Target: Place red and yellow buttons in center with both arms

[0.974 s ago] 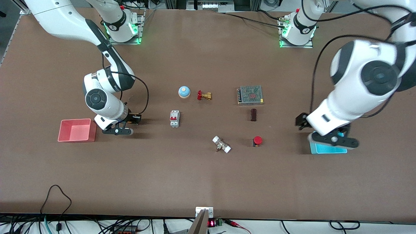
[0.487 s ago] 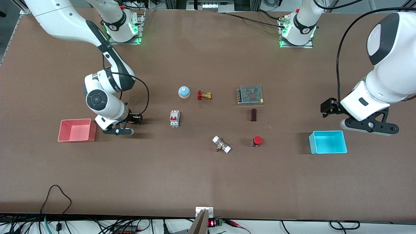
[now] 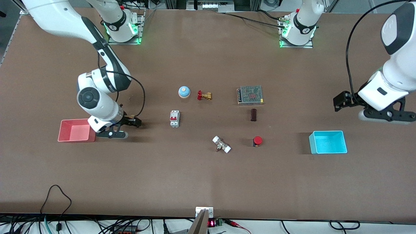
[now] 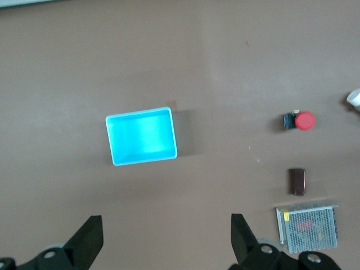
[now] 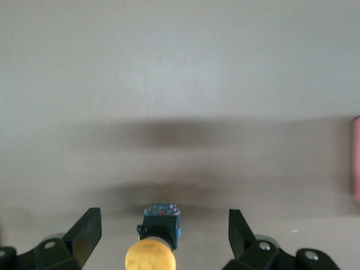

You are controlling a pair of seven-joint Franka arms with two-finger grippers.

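Note:
The red button (image 3: 257,140) stands on the brown tabletop (image 3: 208,126), nearer the front camera than a dark block; it also shows in the left wrist view (image 4: 304,121). The yellow button (image 5: 158,247) lies on the table between the fingers of my right gripper (image 5: 163,220), which is open and does not touch it. In the front view that gripper (image 3: 112,131) sits low beside the pink bin (image 3: 76,130), and the yellow button is hidden under it. My left gripper (image 3: 386,117) is open and empty, up in the air, over bare table by the cyan bin (image 3: 328,142); its wrist view (image 4: 166,222) shows nothing between its jaws.
Around the middle stand a blue-domed bell (image 3: 184,92), a brass valve with a red handwheel (image 3: 204,95), a white circuit breaker (image 3: 174,118), a mesh-topped power supply (image 3: 250,95), a dark brown block (image 3: 253,114) and a white-ended fitting (image 3: 221,144).
My left arm has swung off the cyan bin toward its own end of the table and risen. My right gripper has shifted a little toward the pink bin.

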